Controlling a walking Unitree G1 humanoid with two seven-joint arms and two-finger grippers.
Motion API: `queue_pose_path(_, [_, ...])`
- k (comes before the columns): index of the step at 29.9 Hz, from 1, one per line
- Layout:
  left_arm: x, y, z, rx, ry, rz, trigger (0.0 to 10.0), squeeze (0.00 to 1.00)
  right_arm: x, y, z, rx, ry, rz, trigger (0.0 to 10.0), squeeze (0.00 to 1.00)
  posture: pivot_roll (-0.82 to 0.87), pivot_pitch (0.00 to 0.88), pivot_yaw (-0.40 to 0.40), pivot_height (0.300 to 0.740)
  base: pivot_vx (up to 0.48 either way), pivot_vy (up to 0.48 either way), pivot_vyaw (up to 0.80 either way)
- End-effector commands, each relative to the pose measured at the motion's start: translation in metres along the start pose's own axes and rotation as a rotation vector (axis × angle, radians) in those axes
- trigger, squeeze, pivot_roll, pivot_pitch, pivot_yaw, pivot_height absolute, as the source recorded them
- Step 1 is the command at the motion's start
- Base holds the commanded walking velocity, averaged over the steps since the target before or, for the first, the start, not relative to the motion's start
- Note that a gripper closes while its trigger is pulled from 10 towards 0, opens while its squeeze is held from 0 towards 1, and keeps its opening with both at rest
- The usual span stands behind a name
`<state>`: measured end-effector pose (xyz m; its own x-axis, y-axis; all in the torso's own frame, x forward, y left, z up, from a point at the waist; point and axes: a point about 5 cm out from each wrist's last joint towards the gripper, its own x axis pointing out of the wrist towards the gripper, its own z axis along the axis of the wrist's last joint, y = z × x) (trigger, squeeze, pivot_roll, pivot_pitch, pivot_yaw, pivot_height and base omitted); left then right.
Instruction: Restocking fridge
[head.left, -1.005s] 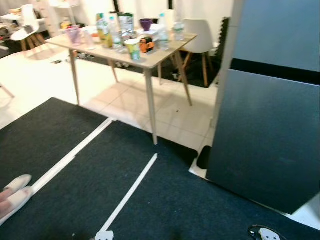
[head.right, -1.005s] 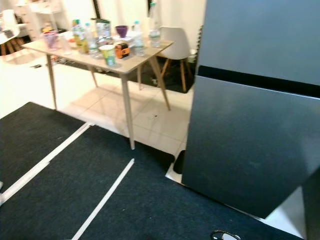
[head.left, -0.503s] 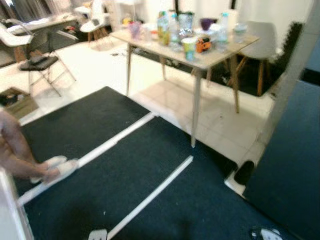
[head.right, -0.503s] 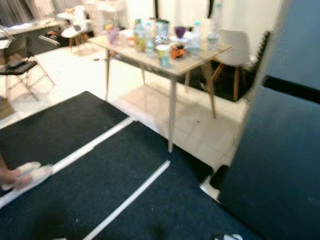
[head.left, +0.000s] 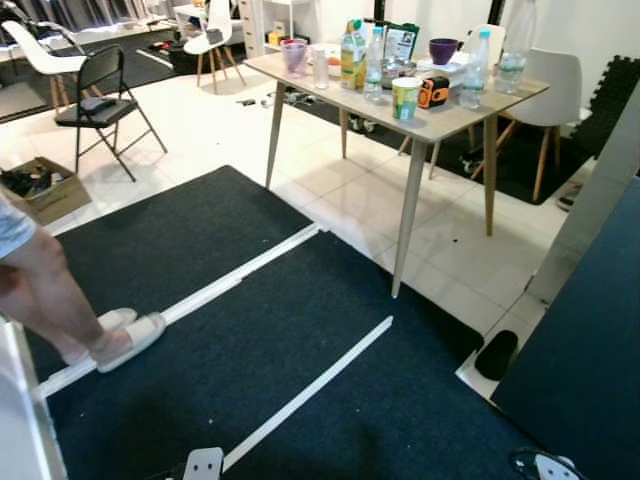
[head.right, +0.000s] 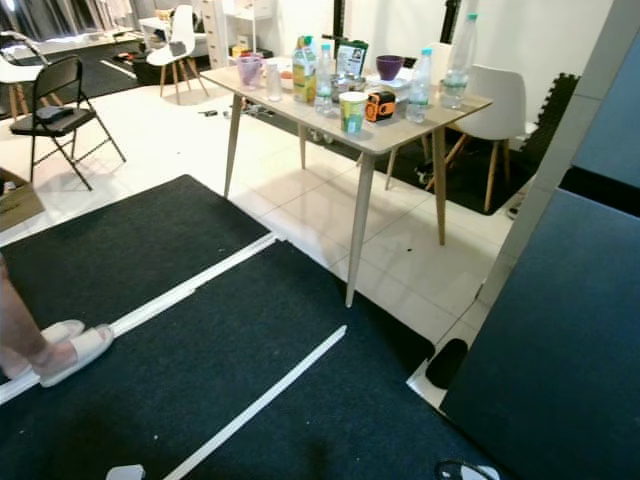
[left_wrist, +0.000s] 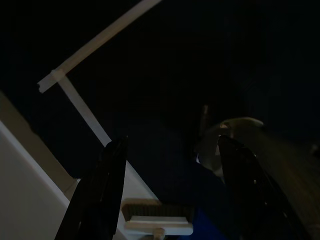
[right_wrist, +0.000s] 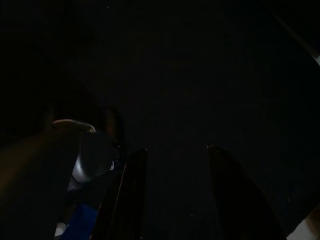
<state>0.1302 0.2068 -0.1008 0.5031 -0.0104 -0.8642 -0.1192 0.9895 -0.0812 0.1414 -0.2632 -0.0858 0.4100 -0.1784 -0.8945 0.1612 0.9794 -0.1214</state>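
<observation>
The dark grey fridge (head.right: 560, 340) stands at the right edge with its doors closed. A light wooden table (head.left: 450, 118) stands ahead on the tiled floor. On it are a juice carton (head.left: 352, 45), clear water bottles (head.left: 475, 70), a green cup (head.left: 405, 98), a purple bowl (head.left: 442, 50) and a purple cup (head.left: 294, 55). Both arms hang low over the dark carpet. In the dim left wrist view my left gripper (left_wrist: 171, 142) is open with nothing in it. The right gripper (right_wrist: 176, 149) is also open and holds nothing.
A person's bare legs (head.left: 45, 290) in white slippers (head.left: 125, 335) stand at the left on the carpet. A black folding chair (head.left: 100, 95) and a cardboard box (head.left: 45, 190) are far left. White chairs (head.left: 555, 80) sit behind the table. White tape strips (head.left: 310, 390) cross the carpet.
The camera has swung left: the fridge has slid to the right edge, the table sits more centrally, and the person's legs and folding chair have come into view.
</observation>
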Motion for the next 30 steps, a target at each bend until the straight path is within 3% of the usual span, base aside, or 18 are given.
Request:
queue_pose_path(1, [-0.002,0.007,-0.003,-0.017,0.013,0.023,10.0,0.00,0.000,0.006,-0.005,0.023,0.021,0.004,10.0,0.00,-0.02,0.000,0.019,0.740,0.000,0.000,0.00])
queue_pose_path(7, [0.000,0.007,0.008,-0.056,-0.015,0.030,10.0,0.00,0.001,0.007,-0.004,0.059,0.016,-0.009,10.0,0.00,-0.03,0.000,0.027,0.740,0.000,0.000,0.00])
queue_pose_path(11, [0.003,0.002,0.016,-0.021,-0.024,0.011,10.0,0.00,0.001,0.005,0.003,0.066,-0.001,-0.016,10.0,0.00,-0.03,0.000,0.018,0.740,0.000,0.000,0.00])
queue_pose_path(22, [0.004,-0.005,0.016,-0.028,-0.019,-0.011,10.0,0.00,0.001,0.002,0.003,0.064,0.012,-0.029,10.0,0.00,-0.03,0.000,0.010,0.740,0.052,0.000,0.00])
queue_pose_path(30, [0.004,-0.006,0.010,-0.018,0.000,-0.018,10.0,0.00,0.000,0.001,-0.001,0.064,0.014,-0.034,10.0,0.00,-0.04,0.000,0.016,0.740,0.302,0.000,-0.63])
